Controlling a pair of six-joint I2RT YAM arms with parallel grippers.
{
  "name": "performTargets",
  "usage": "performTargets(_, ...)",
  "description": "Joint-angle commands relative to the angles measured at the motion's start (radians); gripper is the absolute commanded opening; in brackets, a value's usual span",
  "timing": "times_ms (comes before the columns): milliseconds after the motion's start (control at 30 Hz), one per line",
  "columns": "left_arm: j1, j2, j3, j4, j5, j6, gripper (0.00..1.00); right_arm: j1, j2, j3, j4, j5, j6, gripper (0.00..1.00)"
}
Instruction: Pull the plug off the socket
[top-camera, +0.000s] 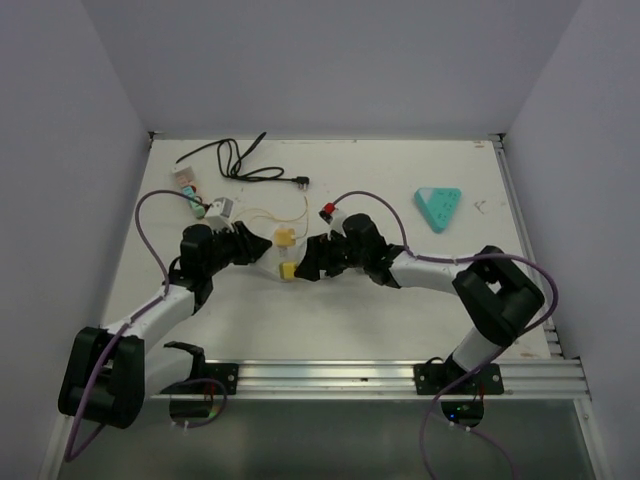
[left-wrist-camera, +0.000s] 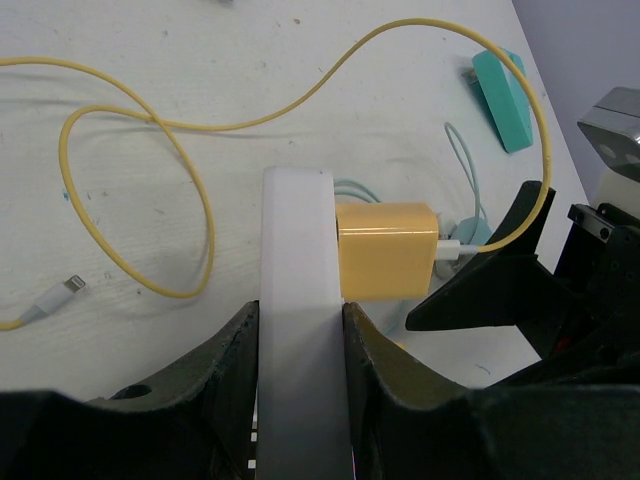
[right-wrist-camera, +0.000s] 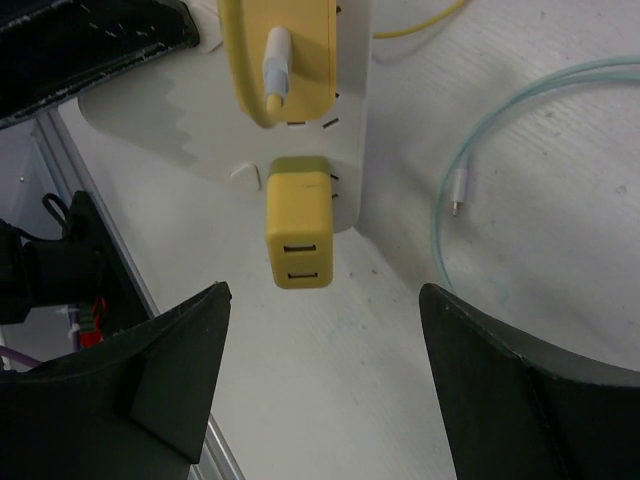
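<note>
Left pincer is clamped on the white socket strip, bracing it near the middle of the table. Right pincer is wide apart, with a finger on either side of the small yellow plug. That plug sits in the strip near its end, and nothing's touching it yet.

I'd centre on the plug body and squeeze its flat sides close to the strip face. Then pull straight out along the pins, no twisting, while the left side holds firm.

Watch the neighbour: the other yellow plug, carrying the yellow cable, sits just beside it, so keep the fingers off that.

Containers? None that I can see, just a teal triangular gadget lying loose, well apart on the right.
</note>
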Motion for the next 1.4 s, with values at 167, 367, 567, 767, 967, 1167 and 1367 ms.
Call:
performTargets(167, -0.008, -0.081, -0.047, 0.059, -0.02, -0.03, 0.0, 0.058, 0.115, 0.078, 0.208, 0.024, 0.104, 0.74)
performTargets(367, -0.009, -0.095, -0.059, 0.068, -0.019, -0.042, 0.0, 0.08, 0.164, 0.093, 0.244, 0.007, 0.101, 0.56)
performTargets(567, -0.009, -0.093, -0.042, 0.03, 0.026, -0.038, 0.0, 0.08, 0.132, 0.087, 0.195, 0.025, 0.045, 0.12)
performTargets(767, -0.009, -0.105, -0.007, -0.065, 0.056, -0.024, 0.44, 0.078, 0.073, 0.09, 0.058, 0.073, -0.106, 0.0)
performTargets(967, -0.009, -0.108, 0.025, -0.163, 0.081, -0.01, 0.66, 0.078, 0.04, 0.088, -0.02, 0.094, -0.204, 0.0)
performTargets(1167, -0.009, -0.089, 0.047, -0.222, 0.072, 0.008, 0.75, 0.077, 0.035, 0.082, -0.026, 0.06, -0.245, 0.0)
performTargets(1367, -0.029, -0.044, 0.071, -0.231, 0.087, 0.018, 0.69, 0.078, 0.027, 0.09, -0.06, 0.045, -0.295, 0.0)
